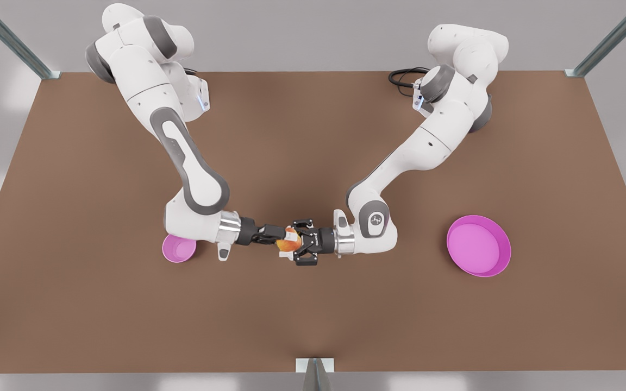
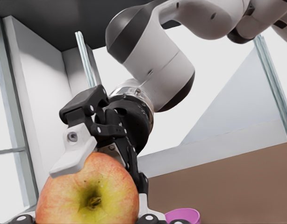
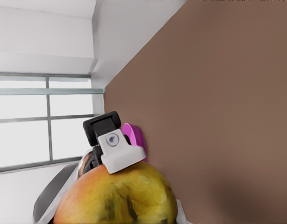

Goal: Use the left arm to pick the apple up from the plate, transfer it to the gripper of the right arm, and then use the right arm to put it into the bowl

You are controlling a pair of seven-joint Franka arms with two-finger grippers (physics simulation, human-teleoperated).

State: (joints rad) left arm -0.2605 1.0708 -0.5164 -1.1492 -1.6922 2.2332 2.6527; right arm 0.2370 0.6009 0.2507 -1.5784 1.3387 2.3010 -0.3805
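Risk of dropping the apple [image 1: 289,239] short of the bowl [image 1: 178,250]: right gripper [image 1: 285,237] clamped on it off-centre, left gripper [image 1: 295,241] closed around it too.

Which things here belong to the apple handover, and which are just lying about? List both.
In the job: apple; left gripper and right gripper, both closed on it; plate; bowl.
Lying about: black cable behind the left arm.
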